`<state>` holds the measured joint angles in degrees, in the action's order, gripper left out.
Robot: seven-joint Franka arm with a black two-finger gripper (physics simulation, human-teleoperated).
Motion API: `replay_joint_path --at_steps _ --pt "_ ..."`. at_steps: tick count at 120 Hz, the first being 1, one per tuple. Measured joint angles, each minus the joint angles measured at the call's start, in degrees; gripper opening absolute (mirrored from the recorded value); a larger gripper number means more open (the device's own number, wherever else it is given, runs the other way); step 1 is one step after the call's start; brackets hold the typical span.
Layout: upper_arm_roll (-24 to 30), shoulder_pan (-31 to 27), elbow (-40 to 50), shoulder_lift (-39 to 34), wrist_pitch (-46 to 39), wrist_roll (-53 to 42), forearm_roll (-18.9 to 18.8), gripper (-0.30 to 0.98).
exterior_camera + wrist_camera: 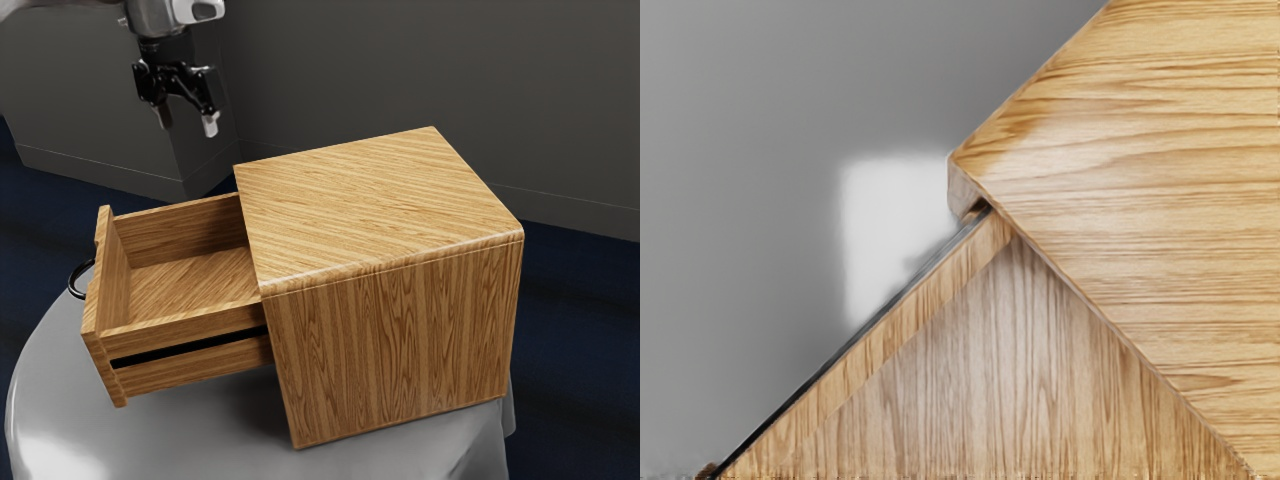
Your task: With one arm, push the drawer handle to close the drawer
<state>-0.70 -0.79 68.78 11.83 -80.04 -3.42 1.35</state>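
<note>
Dark grey walls (400, 75) with a low baseboard rise behind a deep blue floor (575, 290); a rounded table (160, 435) with a pale grey surface stands in front, a bright sheen near its edge at the exterior view's left. On it rests a box-shaped cabinet (390, 340) of striped wood grain, its top flat and its near upper edge rounded. The drawer (192, 280) stands well out of the cabinet toward the exterior view's left, clearly open, its wooden floor and walls exposed; a black groove (185, 348) runs lengthwise along its near outer side. The handle (71, 280), a black curved pull, is mounted on the outer face of the drawer's front panel (98, 300), on the side turned away from the cabinet.

The robot arm (165, 15) enters at the upper left of the exterior view and points downward. Its black gripper (187, 121) is released: the two pale-tipped fingers (211, 124) are spread, with a gap between them. It hangs above the level of the drawer, apart from both handle and cabinet. Seen from the hand in the wrist view, the cabinet's top meets the drawer's interior along a straight edge, with a dark strip following the drawer's outer side beside the grey tabletop.
</note>
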Motion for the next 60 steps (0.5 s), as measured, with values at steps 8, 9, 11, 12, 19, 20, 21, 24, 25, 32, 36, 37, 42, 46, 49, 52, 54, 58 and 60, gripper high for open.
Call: replay_joint_path --at_steps 8,9,11,12,19,20,21,24,25,32,36,37,42,46,49,52,54,58,60 --pt "0.0 0.0 -0.1 0.0 0.9 -0.6 0.1 0.69" --pt "0.0 0.0 -0.1 0.0 1.0 -0.7 0.1 0.69" --pt "0.0 0.0 -0.1 0.0 1.1 -0.8 0.1 0.69" --pt "0.0 0.0 -0.1 0.0 1.2 -0.9 0.1 0.69" --pt "0.0 0.0 -0.1 0.1 1.7 -1.3 0.2 0.69" --pt "0.0 0.0 -0.1 0.1 1.8 -1.4 0.2 0.69" --pt "0.0 0.0 -0.1 0.1 1.8 -1.5 0.2 0.69" --pt "0.0 0.0 -0.1 0.1 2.0 -1.6 0.2 0.69" --pt "0.0 0.0 -0.1 0.1 2.0 -1.7 0.2 0.69" --pt "0.0 -0.1 -0.1 0.1 2.3 -2.1 0.2 0.69" --pt "0.0 -0.1 -0.1 0.1 2.4 -2.3 0.2 0.69" --pt "0.0 0.0 -0.2 0.1 2.5 -2.4 0.2 0.69" --pt "0.0 0.0 -2.9 -0.7 3.1 -2.7 0.2 0.69" --pt "0.3 0.3 -6.9 -3.3 3.9 -3.5 0.1 0.69" --pt "0.8 0.7 -8.7 -5.5 4.4 -4.3 0.1 0.69" --pt "1.7 0.8 -9.8 -7.6 4.9 -5.6 0.1 0.69" --pt "2.4 1.0 -10.3 -8.8 5.2 -6.6 0.1 0.69" --pt "3.8 1.3 -10.9 -10.6 6.0 -9.0 0.2 0.69" --pt "5.2 1.0 -11.1 -11.3 6.5 -10.2 -0.4 0.69"
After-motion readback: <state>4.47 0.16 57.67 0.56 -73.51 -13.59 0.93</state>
